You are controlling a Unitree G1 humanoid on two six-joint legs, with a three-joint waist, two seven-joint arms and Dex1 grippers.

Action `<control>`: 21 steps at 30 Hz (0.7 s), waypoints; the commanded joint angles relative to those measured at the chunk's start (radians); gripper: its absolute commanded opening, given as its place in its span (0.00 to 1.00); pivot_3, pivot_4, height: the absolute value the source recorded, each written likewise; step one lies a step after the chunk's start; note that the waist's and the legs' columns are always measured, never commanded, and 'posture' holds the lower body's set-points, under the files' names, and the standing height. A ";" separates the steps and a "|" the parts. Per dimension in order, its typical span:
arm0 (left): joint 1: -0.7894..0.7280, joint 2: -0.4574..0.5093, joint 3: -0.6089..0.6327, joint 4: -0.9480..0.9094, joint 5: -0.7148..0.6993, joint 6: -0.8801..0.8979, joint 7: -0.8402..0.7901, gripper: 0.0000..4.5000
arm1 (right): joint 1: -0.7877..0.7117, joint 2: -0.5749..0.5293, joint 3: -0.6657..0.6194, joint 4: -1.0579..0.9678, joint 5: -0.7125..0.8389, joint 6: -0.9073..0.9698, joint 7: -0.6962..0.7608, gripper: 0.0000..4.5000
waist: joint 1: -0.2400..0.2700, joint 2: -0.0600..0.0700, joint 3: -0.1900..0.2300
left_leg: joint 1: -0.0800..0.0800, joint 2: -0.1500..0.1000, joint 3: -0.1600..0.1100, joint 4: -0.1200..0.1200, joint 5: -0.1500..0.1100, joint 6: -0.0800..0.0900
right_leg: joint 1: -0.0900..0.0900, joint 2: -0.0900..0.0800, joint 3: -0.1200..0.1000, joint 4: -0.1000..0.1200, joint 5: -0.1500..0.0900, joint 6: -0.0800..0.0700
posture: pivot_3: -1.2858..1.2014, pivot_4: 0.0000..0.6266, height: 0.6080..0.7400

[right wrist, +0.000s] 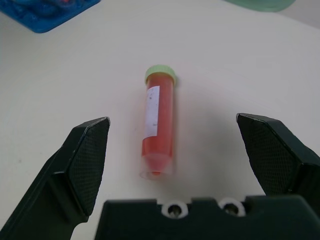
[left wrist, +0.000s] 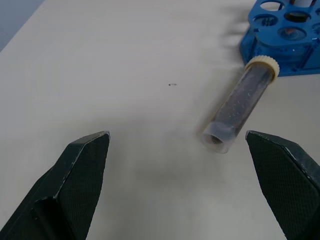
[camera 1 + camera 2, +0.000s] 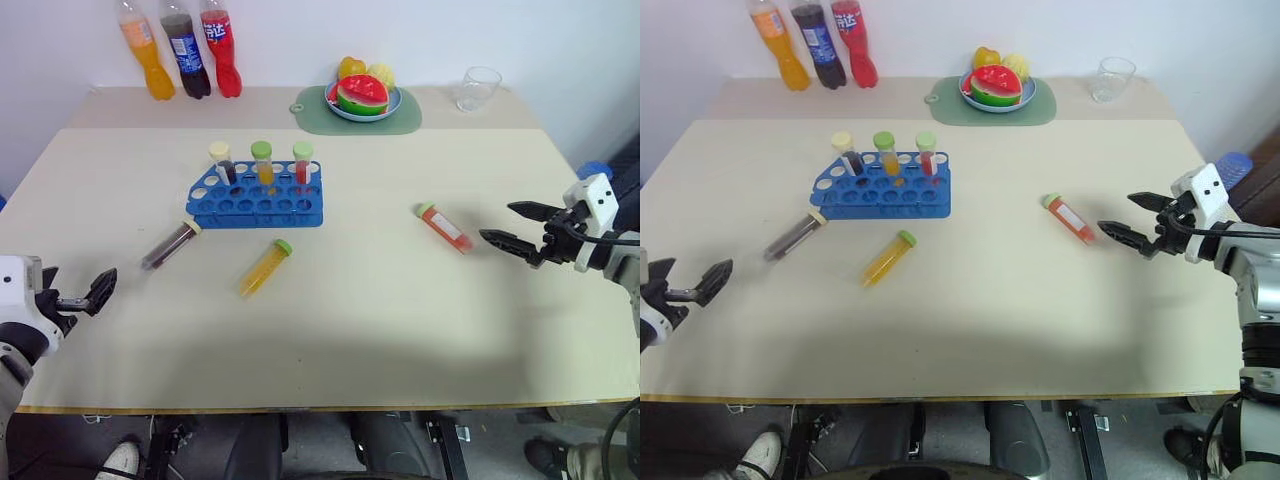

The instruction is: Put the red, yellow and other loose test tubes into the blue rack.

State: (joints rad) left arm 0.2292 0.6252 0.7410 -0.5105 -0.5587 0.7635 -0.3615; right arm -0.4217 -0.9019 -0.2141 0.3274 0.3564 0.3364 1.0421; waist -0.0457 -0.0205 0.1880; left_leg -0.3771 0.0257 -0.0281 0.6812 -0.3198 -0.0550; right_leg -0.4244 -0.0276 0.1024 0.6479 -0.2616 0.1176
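Note:
The blue rack [image 3: 257, 198] stands left of the table's middle with three capped tubes upright in its back row. Three loose test tubes lie flat on the table. A dark one with a cream cap [image 3: 170, 244] is just front-left of the rack. The yellow one [image 3: 265, 267] lies in front of the rack. The red one [image 3: 445, 226] lies to the right. My right gripper [image 3: 510, 226] is open, its fingertips just right of the red tube [image 1: 160, 115], which is not yet between the jaws. My left gripper [image 3: 78, 283] is open near the left edge, facing the dark tube [image 2: 240, 105] from a distance.
Three soda bottles [image 3: 180, 50] stand at the back left. A green mat [image 3: 310, 110] carries a plate of fruit [image 3: 362, 95] at the back, with a clear cup [image 3: 478, 88] to its right. The table's front edge [image 3: 300, 408] runs well in front of both grippers.

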 commanded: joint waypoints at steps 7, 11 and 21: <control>-0.033 0.023 0.022 -0.041 -0.021 0.016 0.012 0.99 | -0.036 0.018 -0.003 -0.047 0.007 0.010 -0.019 1.00 | 0.001 0.000 0.000 | 0.000 0.000 0.000 0.000 0.000 0.000 | 0.000 0.000 0.000 0.000 0.000 0.000 | 0.52 0.24 0.95; -0.062 0.045 0.001 -0.038 -0.019 0.013 0.007 0.99 | -0.039 0.018 -0.004 -0.081 0.015 0.039 -0.029 1.00 | 0.001 0.000 0.000 | 0.000 0.000 0.000 0.000 0.000 0.000 | 0.000 0.000 0.000 0.000 0.000 0.000 | 0.52 0.24 0.95; -0.254 0.069 -0.211 -0.011 -0.042 -0.031 -0.078 0.99 | -0.162 0.025 0.104 -0.255 -0.003 0.257 -0.090 1.00 | 0.000 0.000 0.000 | 0.000 0.000 -0.001 0.000 0.000 0.000 | 0.000 0.000 0.000 0.001 0.000 0.000 | 0.52 0.24 0.95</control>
State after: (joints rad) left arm -0.0106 0.6746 0.5729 -0.5040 -0.5996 0.7654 -0.4013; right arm -0.5532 -0.8582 -0.1301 0.1322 0.3668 0.5635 0.9635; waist -0.0458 -0.0204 0.1880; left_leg -0.3771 0.0257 -0.0286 0.6811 -0.3199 -0.0549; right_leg -0.4245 -0.0274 0.1026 0.6485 -0.2614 0.1175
